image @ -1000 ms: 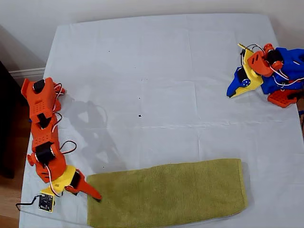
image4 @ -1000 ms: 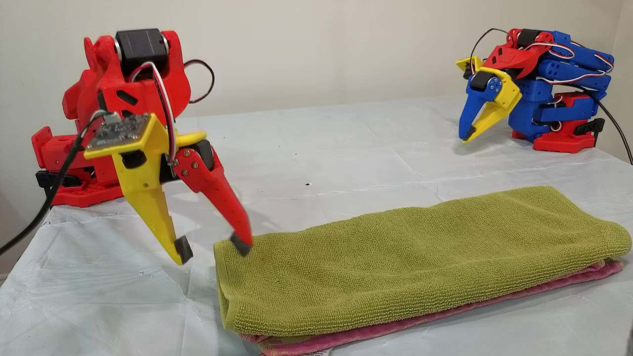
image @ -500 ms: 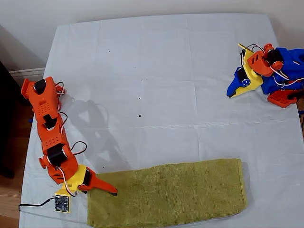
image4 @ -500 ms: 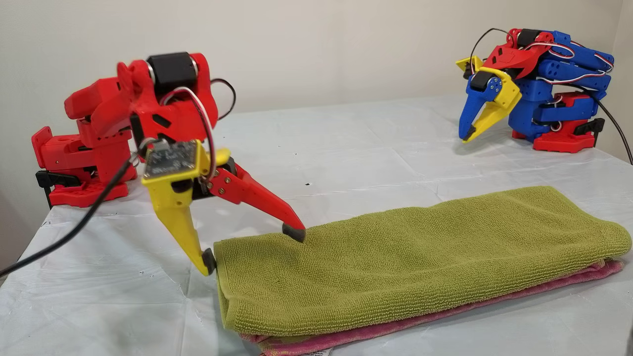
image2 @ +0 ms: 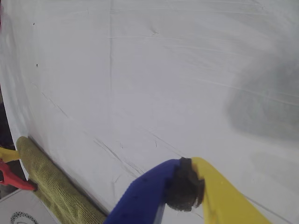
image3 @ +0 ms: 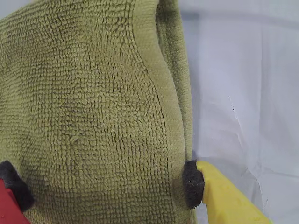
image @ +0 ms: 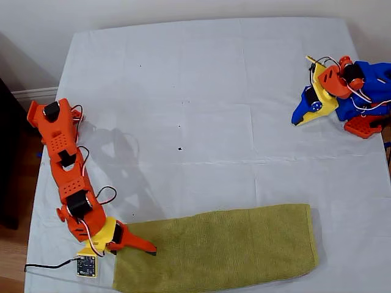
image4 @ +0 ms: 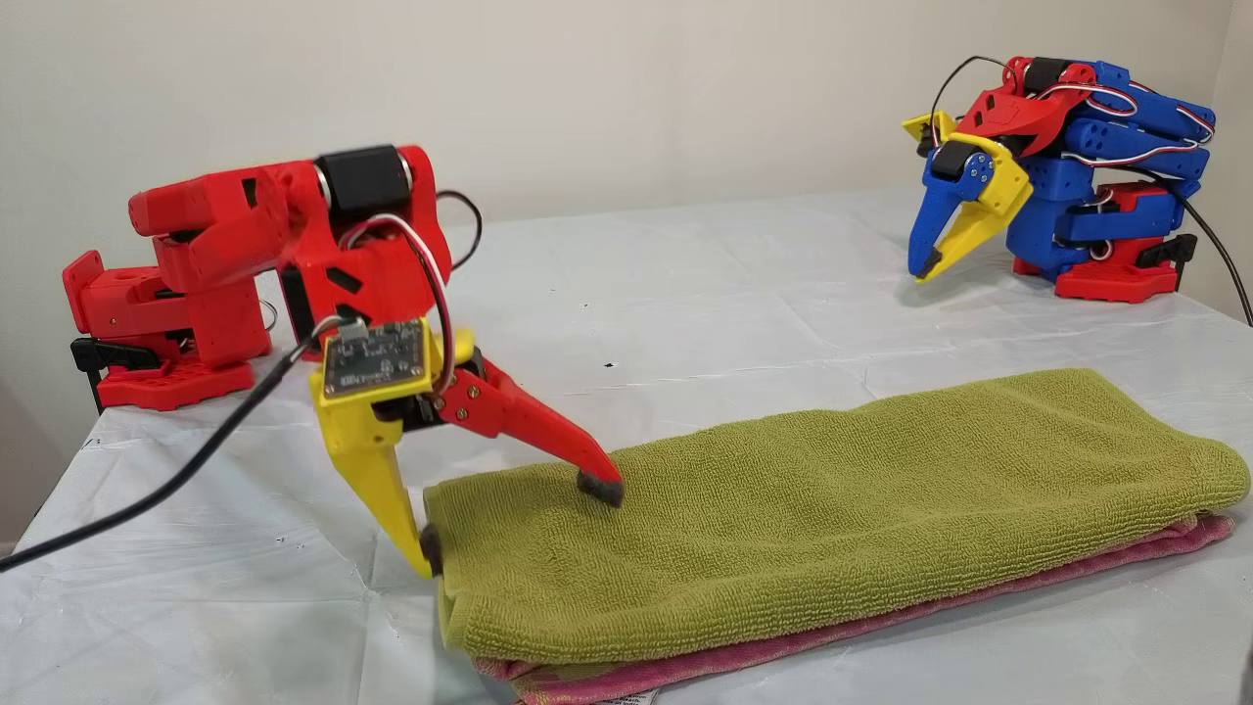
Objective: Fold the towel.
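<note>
Towel (image: 220, 247) folded on white sheet (image: 201, 91), second tool (image4: 519, 524) wide astride its end, first tool (image4: 925, 266) pinched closed, beige wall (image4: 626, 88) behind.

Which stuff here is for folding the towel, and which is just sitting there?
For the job:
- towel, already folded into a long strip
- my second gripper, open, astride the towel's short end

Just there:
- my first gripper, shut, parked far from the towel
- white sheet over the table

Even, bright light on my screens; soft arm shadows fall on the white sheet (image: 201, 91); no glare.
</note>
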